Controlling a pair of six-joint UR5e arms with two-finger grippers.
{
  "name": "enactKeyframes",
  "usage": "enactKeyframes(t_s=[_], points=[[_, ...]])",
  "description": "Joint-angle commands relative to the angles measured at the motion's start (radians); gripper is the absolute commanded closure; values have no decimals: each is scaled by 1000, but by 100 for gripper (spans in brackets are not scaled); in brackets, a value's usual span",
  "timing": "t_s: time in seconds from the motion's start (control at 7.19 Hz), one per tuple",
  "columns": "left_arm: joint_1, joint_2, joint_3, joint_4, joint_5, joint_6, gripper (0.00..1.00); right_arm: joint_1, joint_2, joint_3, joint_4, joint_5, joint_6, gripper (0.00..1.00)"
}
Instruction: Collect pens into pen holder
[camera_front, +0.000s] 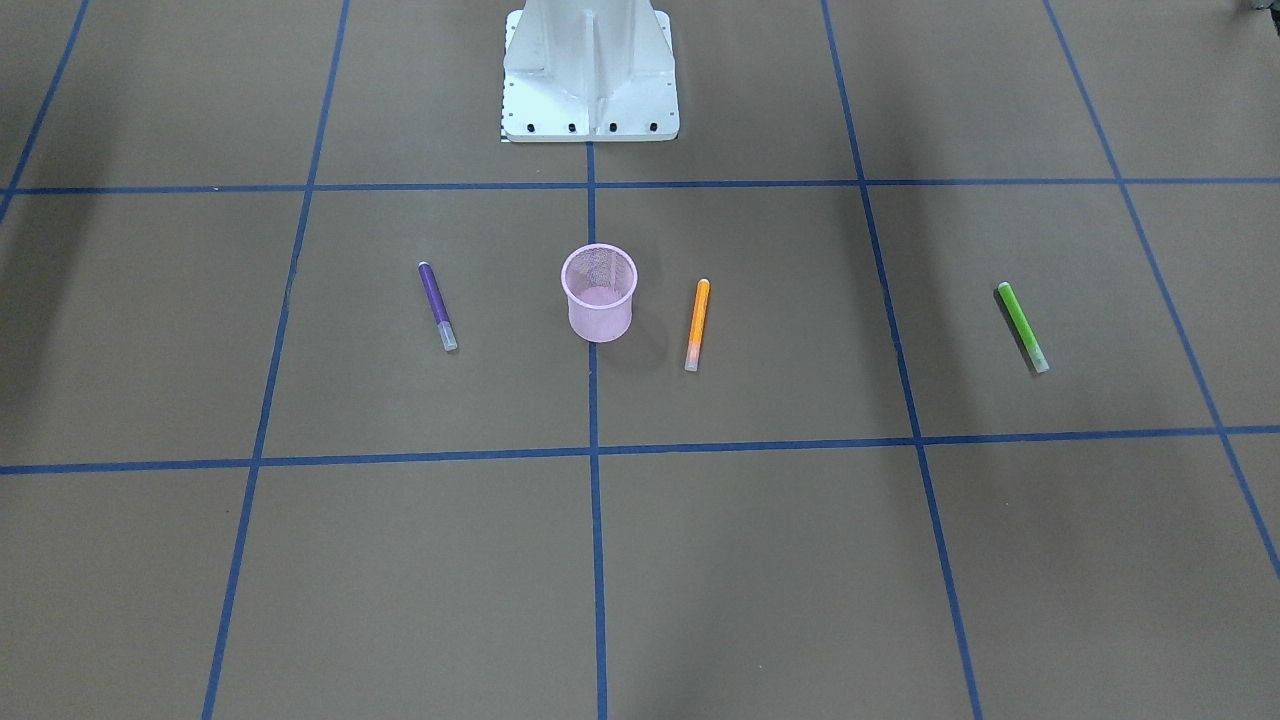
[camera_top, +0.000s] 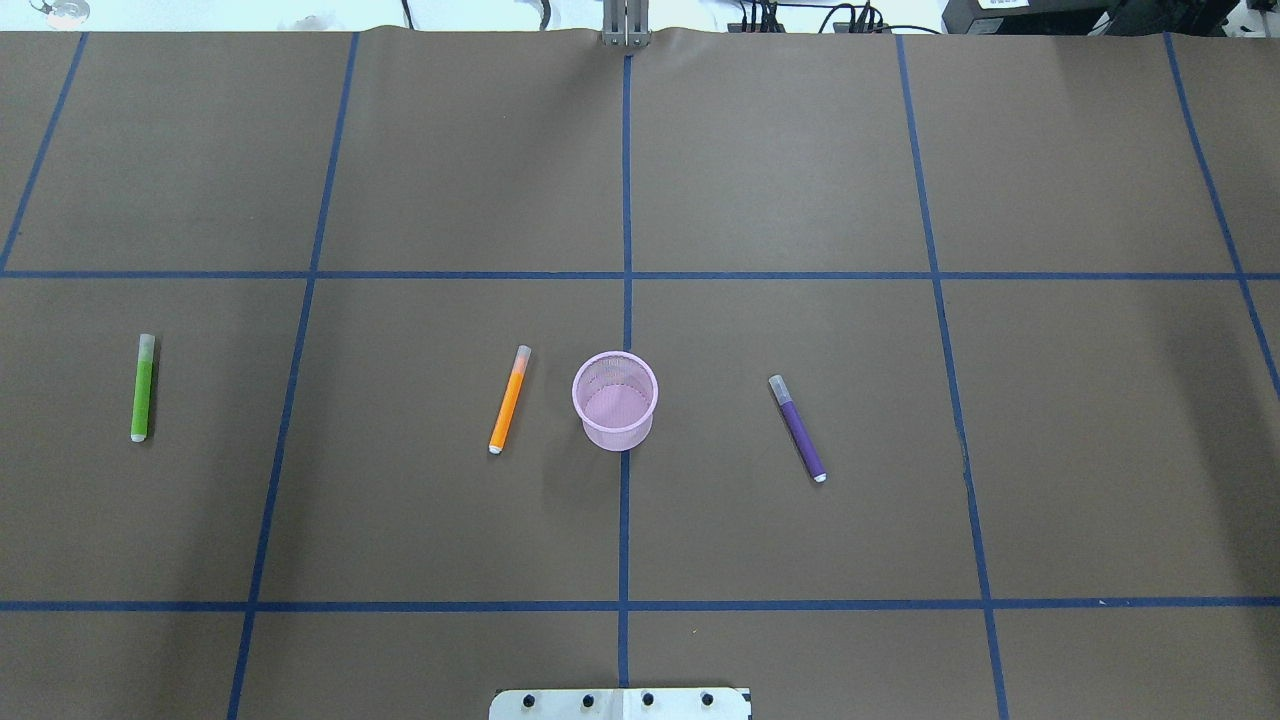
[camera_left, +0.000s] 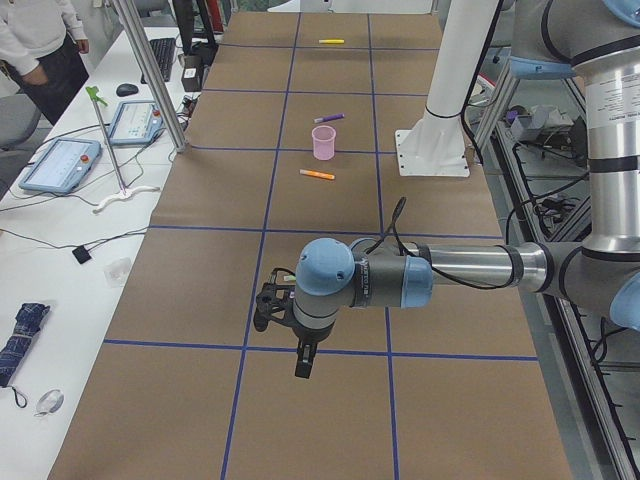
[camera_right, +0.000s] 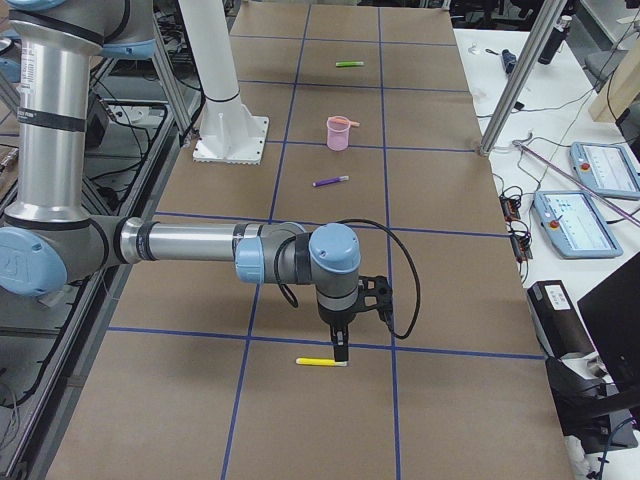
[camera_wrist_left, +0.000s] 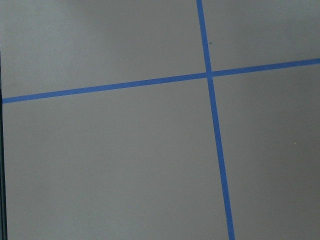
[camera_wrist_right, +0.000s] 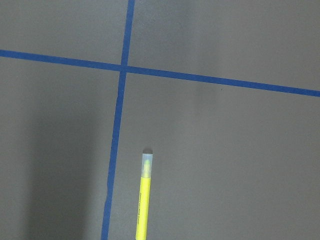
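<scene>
The pink mesh pen holder (camera_front: 598, 295) (camera_top: 614, 400) stands upright at the table's middle. The orange pen (camera_top: 509, 399) lies just beside it, the purple pen (camera_top: 797, 428) on its other side, and the green pen (camera_top: 143, 388) far off toward my left end. The pale yellow pen (camera_right: 320, 361) (camera_wrist_right: 144, 197) lies at the table's right end. My right gripper (camera_right: 341, 352) hangs right over one end of it; I cannot tell if it is open. My left gripper (camera_left: 303, 360) hovers over bare table at the left end; its state cannot be told.
The white robot pedestal (camera_front: 590, 75) stands behind the holder. Side benches carry tablets (camera_left: 62, 163) (camera_right: 570, 219), cables and metal posts (camera_left: 150, 70). A person (camera_left: 35, 40) stands by the left-end bench. Blue tape lines grid the brown table.
</scene>
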Motion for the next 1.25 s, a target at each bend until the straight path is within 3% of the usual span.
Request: enactKeyframes(t_s=[0.0,0.28,0.42,0.56,0.83,0.97,1.11], points=[[1,-50,-28,-18,-7,-1,0,0,-3,-4,168,-2,7,0],[1,-64,-9,-222,-2,-6,0,0,-2,-22,202,52,6,0],[1,-66,-9,-233,-4,-6,0,0,-10,-30,214,125,6,0],[6,-67,-9,-233,-4,-3,0,0,-10,-24,219,139,0,0],[7,-67,-10,-234,-7,-1,0,-58,-11,-44,219,123,42,0],[7,-67,-12,-234,-7,-1,0,-89,-20,-47,237,71,75,1],[10,-67,-12,-234,-17,1,0,-112,-37,-103,357,49,134,1]])
